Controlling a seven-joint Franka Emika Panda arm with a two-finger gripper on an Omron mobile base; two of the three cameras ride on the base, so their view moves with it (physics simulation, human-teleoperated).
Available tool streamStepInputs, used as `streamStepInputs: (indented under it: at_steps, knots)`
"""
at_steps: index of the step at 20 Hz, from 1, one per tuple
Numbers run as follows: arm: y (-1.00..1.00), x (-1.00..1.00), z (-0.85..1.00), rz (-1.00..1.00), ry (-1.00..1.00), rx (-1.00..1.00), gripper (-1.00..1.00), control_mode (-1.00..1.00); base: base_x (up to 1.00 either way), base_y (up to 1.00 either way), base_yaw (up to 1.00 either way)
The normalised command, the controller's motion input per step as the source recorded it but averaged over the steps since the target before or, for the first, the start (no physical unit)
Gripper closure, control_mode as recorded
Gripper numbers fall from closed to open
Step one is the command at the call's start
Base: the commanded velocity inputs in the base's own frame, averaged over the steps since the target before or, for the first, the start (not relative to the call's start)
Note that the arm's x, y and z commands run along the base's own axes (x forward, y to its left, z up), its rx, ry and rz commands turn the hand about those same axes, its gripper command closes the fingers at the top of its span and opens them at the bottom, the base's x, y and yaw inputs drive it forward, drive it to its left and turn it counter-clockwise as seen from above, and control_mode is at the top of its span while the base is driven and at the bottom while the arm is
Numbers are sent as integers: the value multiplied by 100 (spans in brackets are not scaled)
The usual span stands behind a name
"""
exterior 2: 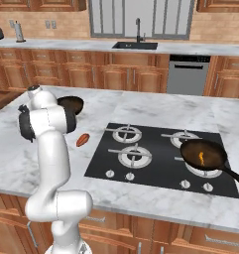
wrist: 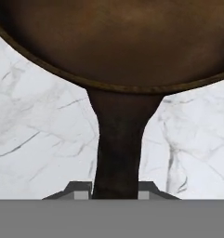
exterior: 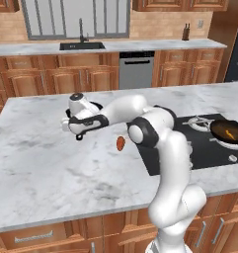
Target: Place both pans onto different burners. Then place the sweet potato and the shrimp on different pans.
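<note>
In the hand view, one pan (wrist: 118, 42) lies on the marble counter, its black handle (wrist: 118, 139) running down between my fingertips (wrist: 79, 190). My gripper (wrist: 115, 191) is shut on that handle. From the base views, this pan (exterior 2: 74, 104) sits left of the cooktop, with the hand (exterior: 80, 132) over its handle. The sweet potato (exterior: 121, 143) (exterior 2: 82, 140) lies on the counter between that pan and the cooktop. The second pan (exterior 2: 203, 155) (exterior: 228, 132) rests on the front right burner with the shrimp (exterior 2: 201, 158) (exterior: 230, 133) inside it.
The black cooktop (exterior 2: 155, 168) has three bare burners: back left (exterior 2: 127, 133), front left (exterior 2: 134, 155) and back right (exterior 2: 180, 136). White knobs (exterior 2: 130, 176) line its front edge. Marble counter (exterior: 51, 163) stretches wide to the left. A sink (exterior 2: 135, 45) is on the far wall.
</note>
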Motion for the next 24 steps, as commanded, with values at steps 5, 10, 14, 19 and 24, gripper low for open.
streamStepInputs:
  at_steps: [5,10,14,19,24]
  knots:
    - [-59,-51,26,-8,0,0,100,-100,0,0,0]
    - [-76,-57,5,-10,0,0,100,-100,0,0,0]
    - [-79,-67,0,-6,0,0,100,-100,0,0,0]
    - [-76,-76,2,-6,0,0,100,-100,0,0,0]
    - [-79,-72,3,-8,0,2,100,-100,0,0,0]
